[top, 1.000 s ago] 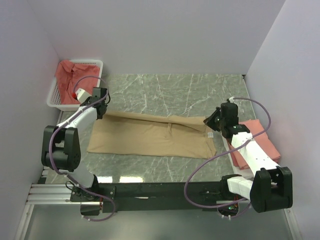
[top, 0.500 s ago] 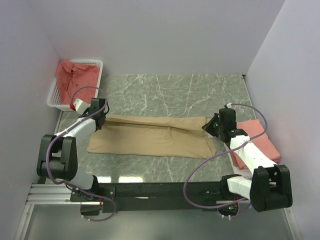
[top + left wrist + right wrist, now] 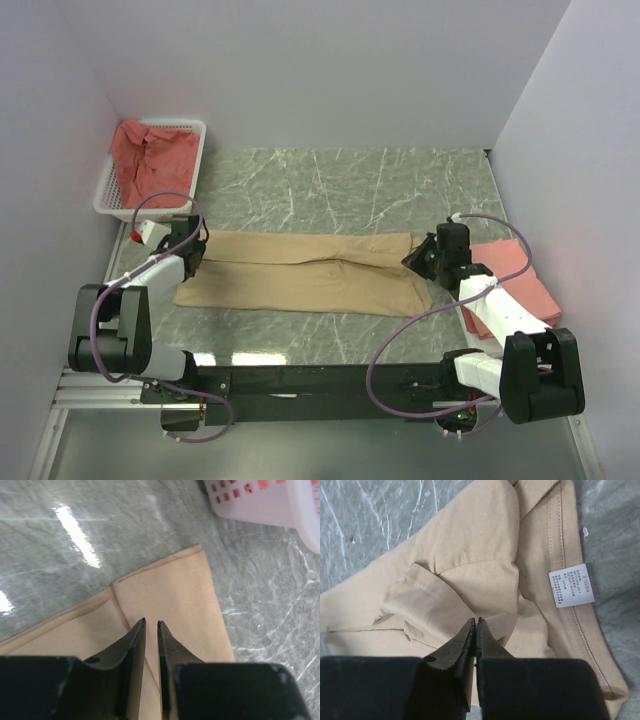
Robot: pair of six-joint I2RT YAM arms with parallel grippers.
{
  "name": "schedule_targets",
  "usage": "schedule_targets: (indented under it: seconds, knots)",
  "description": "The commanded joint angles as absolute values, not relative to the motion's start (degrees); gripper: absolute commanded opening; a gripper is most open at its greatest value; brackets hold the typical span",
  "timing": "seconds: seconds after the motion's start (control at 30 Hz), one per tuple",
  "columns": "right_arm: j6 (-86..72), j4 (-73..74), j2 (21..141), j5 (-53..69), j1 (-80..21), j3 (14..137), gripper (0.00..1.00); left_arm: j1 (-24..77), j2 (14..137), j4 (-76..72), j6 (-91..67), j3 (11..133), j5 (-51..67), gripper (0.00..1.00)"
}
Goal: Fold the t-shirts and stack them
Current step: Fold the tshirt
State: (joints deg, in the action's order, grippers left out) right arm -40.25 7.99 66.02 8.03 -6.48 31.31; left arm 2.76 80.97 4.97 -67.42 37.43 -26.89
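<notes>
A tan t-shirt (image 3: 300, 275) lies across the marble table as a long folded band. My left gripper (image 3: 192, 248) is low over its left end. In the left wrist view, the left gripper (image 3: 151, 622) has its jaws a narrow slit apart, over the t-shirt's corner (image 3: 170, 590), with nothing pinched. My right gripper (image 3: 418, 258) is at the right end. In the right wrist view, the right gripper (image 3: 475, 620) is pressed together on a fold of the tan t-shirt (image 3: 470, 555). Folded pink t-shirts (image 3: 520, 275) are stacked at the right.
A white mesh basket (image 3: 190, 128) stands at the back left with a crumpled red t-shirt (image 3: 150, 155) inside; its wall (image 3: 260, 505) shows in the left wrist view. A white care label (image 3: 568, 587) lies on the tan cloth. Walls close in on three sides.
Both grippers came toward the near side and down, laying the tan t-shirt's far edge over itself. The left jaws have parted slightly and let the cloth go.
</notes>
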Motion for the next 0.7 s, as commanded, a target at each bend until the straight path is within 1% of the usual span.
schedule_targets:
  seconds: [0.0,0.07,0.17,0.2,0.3,0.4,0.5,0.53,0.67]
  knots:
    - [-40.9,5.5,64.0,8.3,-6.0,29.5,0.1,1.6,77.6,2.0,-68.6,36.6,-25.0,0.2]
    - [-40.8,6.5,62.9,7.8,-6.0,29.5,0.13,1.1,76.8,2.6,-68.5,36.7,-24.5,0.2]
    - [-40.2,8.7,60.1,7.4,-6.0,30.3,0.24,1.1,74.8,3.1,-67.6,37.2,-24.0,0.19]
    - [-39.4,9.6,59.2,5.5,-6.2,30.8,0.34,1.1,74.5,4.0,-67.3,37.7,-24.0,0.19]
    - [-37.5,11.9,57.0,2.8,-7.1,33.6,0.51,1.2,76.2,6.4,-64.9,41.1,-22.1,0.19]
    - [-35.4,14.0,60.5,0.5,-9.5,39.6,0.55,1.7,77.4,6.3,-63.2,43.7,-18.6,0.19]
    - [-32.8,15.5,69.1,1.1,-12.1,46.9,0.55,3.2,79.0,6.3,-62.3,44.8,-15.7,0.19]
    - [-32.0,15.7,74.1,1.9,-13.6,50.1,0.55,4.3,79.3,6.5,-61.5,45.5,-14.9,0.2]
    - [-30.8,16.0,83.9,-1.4,-18.2,55.2,0.55,7.4,79.8,7.9,-60.1,47.0,-14.2,0.2]
